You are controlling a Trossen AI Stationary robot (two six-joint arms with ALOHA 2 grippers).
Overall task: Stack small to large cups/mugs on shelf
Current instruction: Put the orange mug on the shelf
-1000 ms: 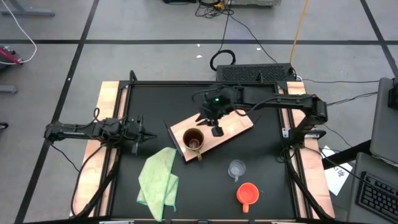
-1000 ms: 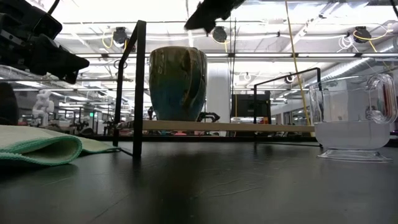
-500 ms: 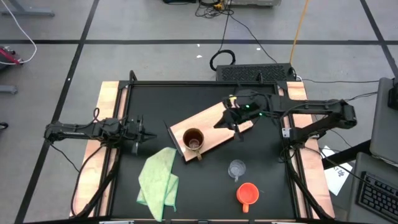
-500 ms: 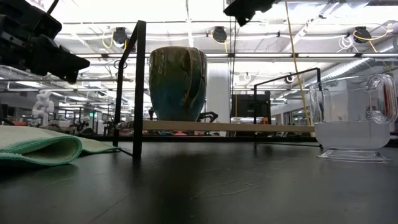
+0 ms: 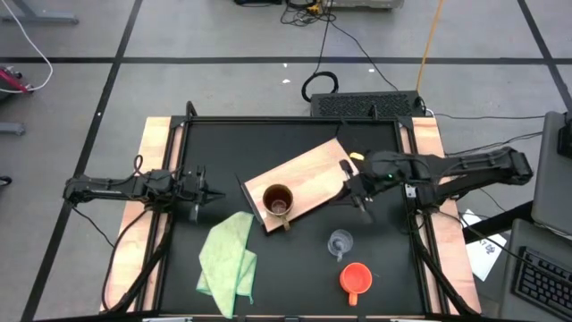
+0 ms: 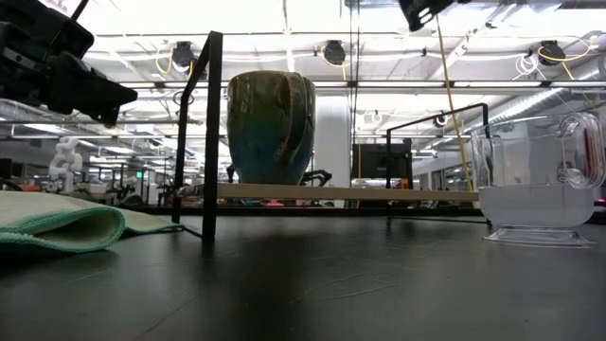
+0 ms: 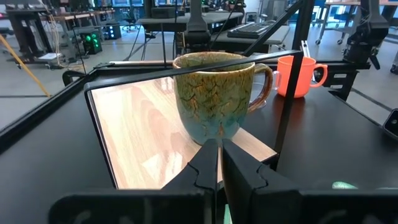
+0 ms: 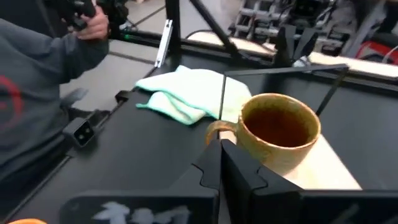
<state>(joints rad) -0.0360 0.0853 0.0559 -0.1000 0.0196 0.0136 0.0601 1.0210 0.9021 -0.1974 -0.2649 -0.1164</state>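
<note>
Brown mug (image 5: 278,201) sits upright on the shelf (image 5: 304,170), near its front end, handle toward the front of the bench. Glass cup (image 5: 340,242) and orange-red mug (image 5: 356,278) stand on the bench (image 5: 268,139), off the shelf, close tog. Right hand (image 5: 357,190) hovers just past the shelf's right edge, fingers together, empty. Left hand (image 5: 207,193) waits at bench left, fingers together too.

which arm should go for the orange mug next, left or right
Right, probably. The right gripper hangs just off the shelf edge, on the same side as the orange-red mug. The left gripper waits across the table, beyond the green cloth.
</note>
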